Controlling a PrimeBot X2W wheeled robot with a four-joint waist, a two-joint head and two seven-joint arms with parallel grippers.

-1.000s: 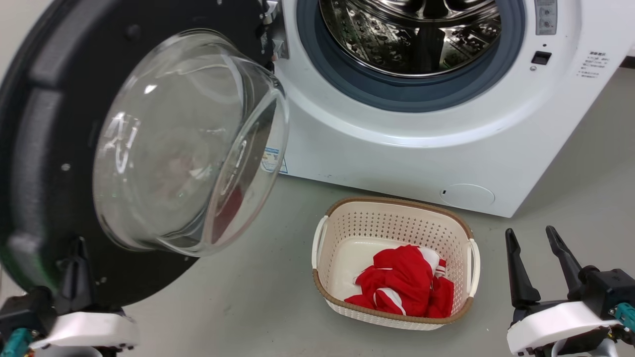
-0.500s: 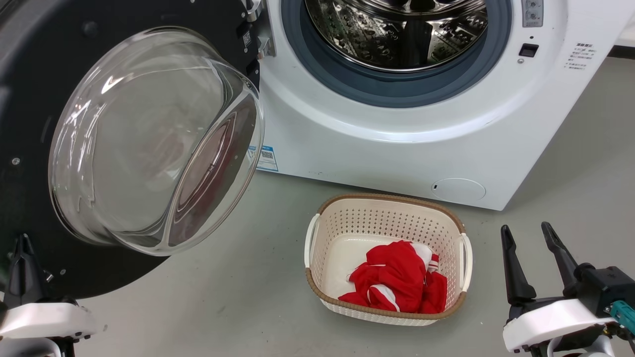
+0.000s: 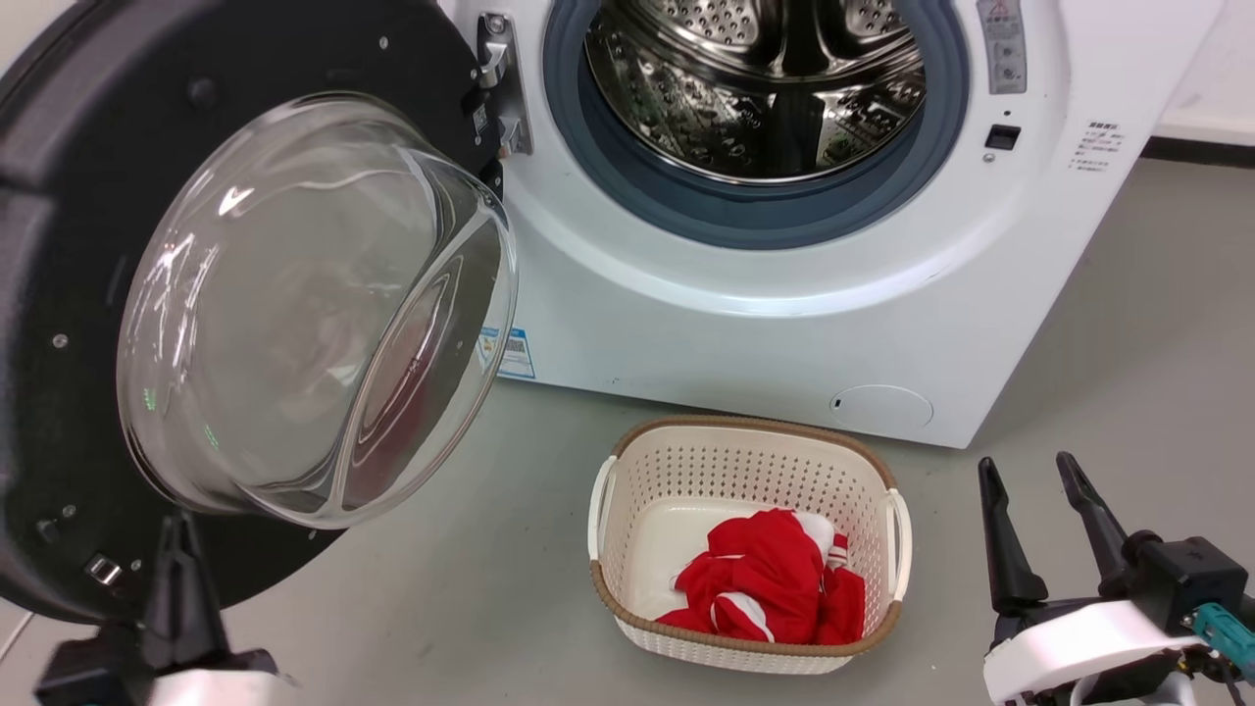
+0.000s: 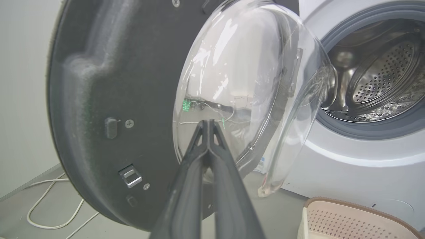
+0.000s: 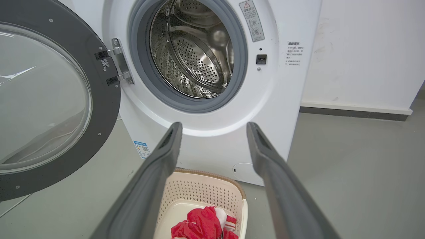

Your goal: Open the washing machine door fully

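Door [image 3: 255,309]: upper left of head view, swung wide on hinge [image 3: 498,83]. Rigid, likely heavy; glass bowl [image 3: 324,294] slick, fragile, so push the black rim [image 3: 44,441]. Left gripper [image 4: 208,126]: fingers pressed together, empty, at door's lower edge. Right gripper [image 5: 214,127]: spread wide, empty, lower right.

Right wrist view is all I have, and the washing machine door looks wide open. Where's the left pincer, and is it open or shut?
Observer: The left pincer is shut, its tips together on nothing.
Operator: Where is it against the door?
Observer: In the head view it rises in front of the lower rim of the washing machine door, under the glass bowl. I can't tell whether it touches.
Operator: Anything on that part of the door?
Observer: A small metal latch, on the black inner face beside the pincer.
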